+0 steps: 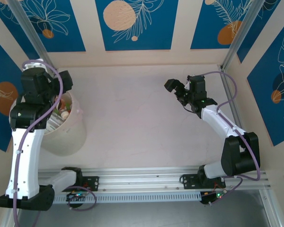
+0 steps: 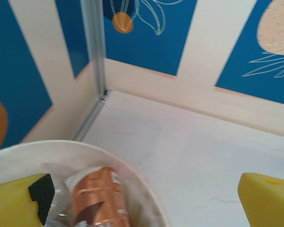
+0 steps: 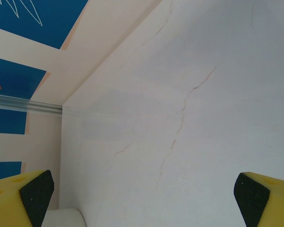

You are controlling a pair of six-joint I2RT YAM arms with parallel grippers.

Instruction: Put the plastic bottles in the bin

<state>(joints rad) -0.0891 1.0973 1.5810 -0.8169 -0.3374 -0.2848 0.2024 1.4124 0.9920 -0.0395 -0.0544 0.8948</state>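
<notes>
The bin [image 1: 68, 135], a pale round bucket, stands at the table's left side. Several plastic bottles [image 1: 65, 111] lie inside it, among them one with a shiny orange label [image 2: 97, 198] just inside the rim [image 2: 141, 182]. My left gripper [image 1: 60, 90] hangs over the bin's far side, open, with nothing between its yellow fingers [image 2: 14, 203]. In its wrist view the left gripper [image 2: 142, 201] straddles the rim. My right gripper [image 1: 177, 93] hovers open over the bare table at the far right, and its wrist view has the right gripper [image 3: 142, 198] wide apart and empty.
Blue-and-cream wall panels close the back and sides, with metal posts in the corners [image 2: 95, 52]. The white marbled table [image 1: 142, 123] stretches between the two arms. A rail [image 1: 146, 177] runs along the near edge by the arm bases.
</notes>
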